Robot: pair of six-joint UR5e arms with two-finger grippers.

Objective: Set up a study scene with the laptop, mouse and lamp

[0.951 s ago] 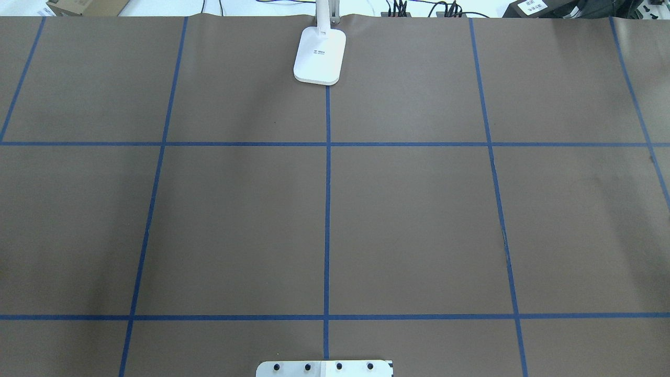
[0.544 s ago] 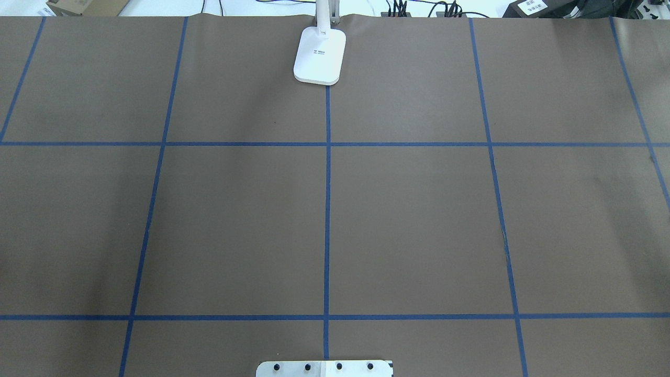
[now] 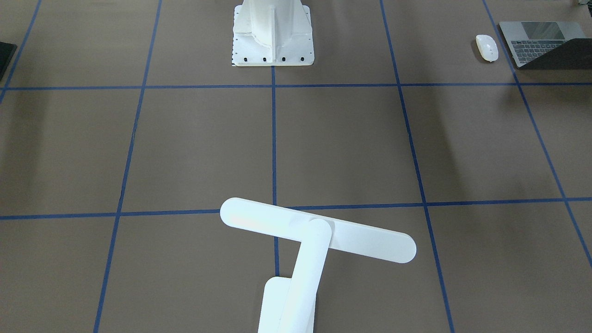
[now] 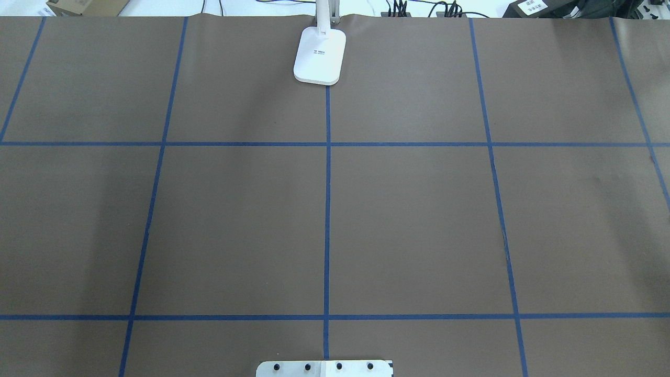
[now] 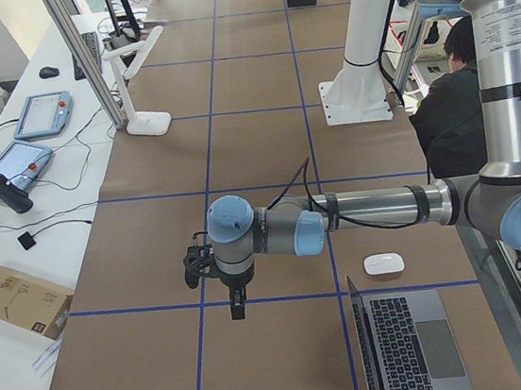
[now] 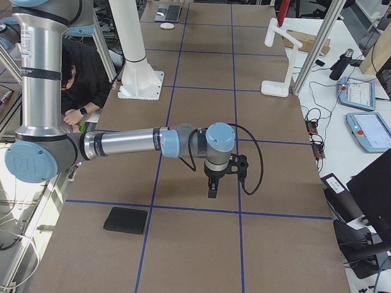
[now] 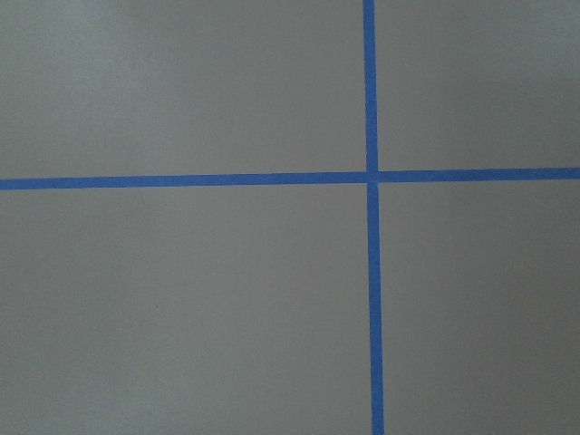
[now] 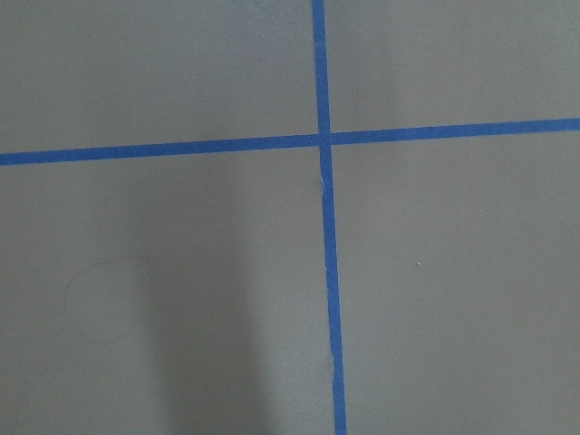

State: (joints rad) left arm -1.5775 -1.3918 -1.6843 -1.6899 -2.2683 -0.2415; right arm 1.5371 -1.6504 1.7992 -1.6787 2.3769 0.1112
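Observation:
The laptop (image 3: 539,44) lies open at the table end on my left, with the white mouse (image 3: 487,47) beside it; both also show in the exterior left view, laptop (image 5: 403,349) and mouse (image 5: 383,264). The white lamp (image 3: 319,233) stands at the table's far edge on the centre line, its base (image 4: 320,55) in the overhead view. My left gripper (image 5: 239,310) hangs over bare table near the laptop end. My right gripper (image 6: 212,191) hangs over bare table at the other end. Whether either is open or shut I cannot tell.
The white bolted pedestal (image 3: 273,34) stands at the robot side, centre. A black square mat (image 6: 126,220) lies at the table end on my right. A seated person (image 5: 449,105) is behind the pedestal. Tablets and cables lie beyond the far edge (image 6: 360,110).
A faint shadow on the left of the overhead view has drifted leftward. The lamp base has not moved.

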